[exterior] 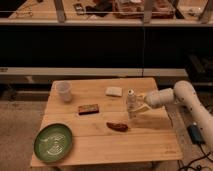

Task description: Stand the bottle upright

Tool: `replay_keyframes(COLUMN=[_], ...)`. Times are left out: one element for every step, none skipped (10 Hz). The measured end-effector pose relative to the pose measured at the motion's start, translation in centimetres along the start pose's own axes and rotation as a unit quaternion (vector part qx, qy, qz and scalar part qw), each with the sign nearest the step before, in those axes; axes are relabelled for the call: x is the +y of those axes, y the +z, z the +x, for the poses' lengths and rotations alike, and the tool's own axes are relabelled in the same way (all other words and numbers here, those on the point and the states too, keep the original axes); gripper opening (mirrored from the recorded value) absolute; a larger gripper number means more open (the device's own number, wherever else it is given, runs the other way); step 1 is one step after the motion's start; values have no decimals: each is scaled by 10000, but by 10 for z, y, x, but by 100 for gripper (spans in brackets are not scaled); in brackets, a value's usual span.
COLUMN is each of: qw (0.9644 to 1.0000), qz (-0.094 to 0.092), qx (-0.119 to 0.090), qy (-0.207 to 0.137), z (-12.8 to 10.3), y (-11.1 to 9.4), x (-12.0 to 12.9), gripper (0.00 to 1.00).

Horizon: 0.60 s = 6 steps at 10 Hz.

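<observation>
The bottle (131, 100) is small and white with a narrow cap on top. It is held nearly upright at the right half of the wooden table (100, 150). My gripper (137, 107) reaches in from the right on the white arm (172, 96) and is shut on the bottle's lower right side. The fingers hide part of the bottle's base, so I cannot tell whether it rests on the table.
A translucent cup (63, 91) stands at the back left and a flat white block (114, 91) behind the bottle. A brown block (88, 108) lies mid-table, a reddish-brown item (118, 126) in front of the bottle, and a green plate (53, 142) at the front left.
</observation>
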Motion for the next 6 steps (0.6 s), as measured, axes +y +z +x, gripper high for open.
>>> replay_keyframes(qw=[9999, 9998, 9997, 9997, 9997, 9996], qz=[-59, -80, -69, -58, -6, 28], qx=[-4, -6, -29, -65, -146, -234], qy=[-137, -194, -233, -239, -198, -156], z=[12, 19, 26, 33, 37, 39], y=[1, 2, 4, 4, 2, 1], x=[5, 7, 5, 5, 3, 1], gripper=[0, 0, 0, 0, 0, 0])
